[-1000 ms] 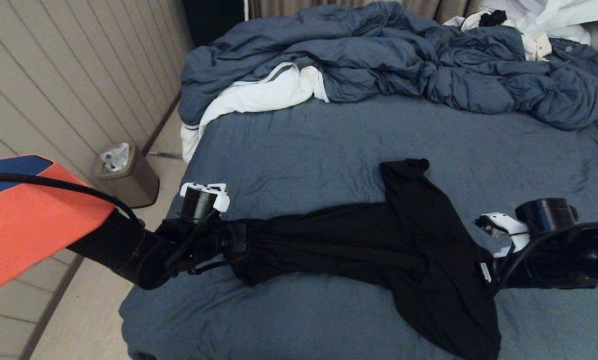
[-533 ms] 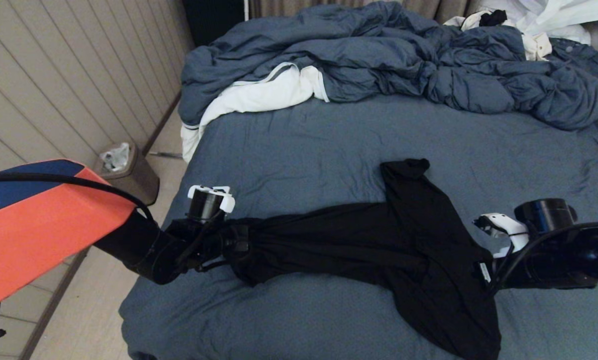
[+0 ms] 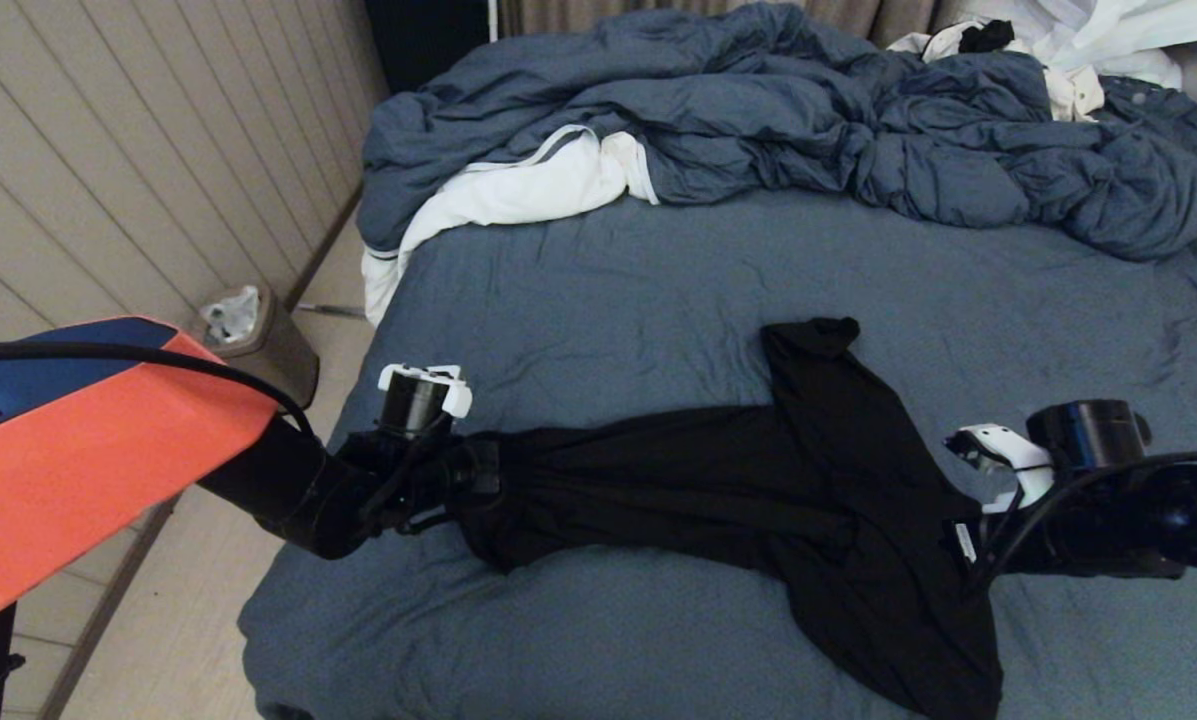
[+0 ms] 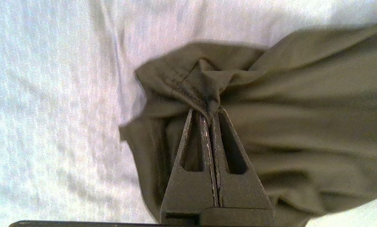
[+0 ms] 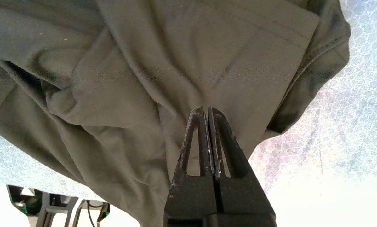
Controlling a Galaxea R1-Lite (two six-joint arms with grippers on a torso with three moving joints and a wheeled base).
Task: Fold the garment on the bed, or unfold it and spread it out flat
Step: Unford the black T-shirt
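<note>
The black garment [image 3: 718,480] lies bunched in a long band across the near part of the bed [image 3: 658,280], with one part reaching up toward the middle and another trailing to the front edge. My left gripper [image 3: 486,472] is at its left end. In the left wrist view that gripper [image 4: 211,108] is shut on a stitched hem fold of the garment [image 4: 301,94]. My right gripper [image 3: 970,548] is at the garment's right side, beside a small white label. Seen from the right wrist, it [image 5: 207,108] is shut on the cloth [image 5: 144,63].
A rumpled blue duvet [image 3: 758,110] with white lining [image 3: 518,190] fills the far part of the bed. A white clothes pile [image 3: 1108,40] sits at the far right. A bin [image 3: 253,345] stands on the floor by the panelled wall, left of the bed.
My left gripper has closed on the garment's left end, after the arm shifted slightly to the right. The right gripper and the garment's shape are nearly unchanged.
</note>
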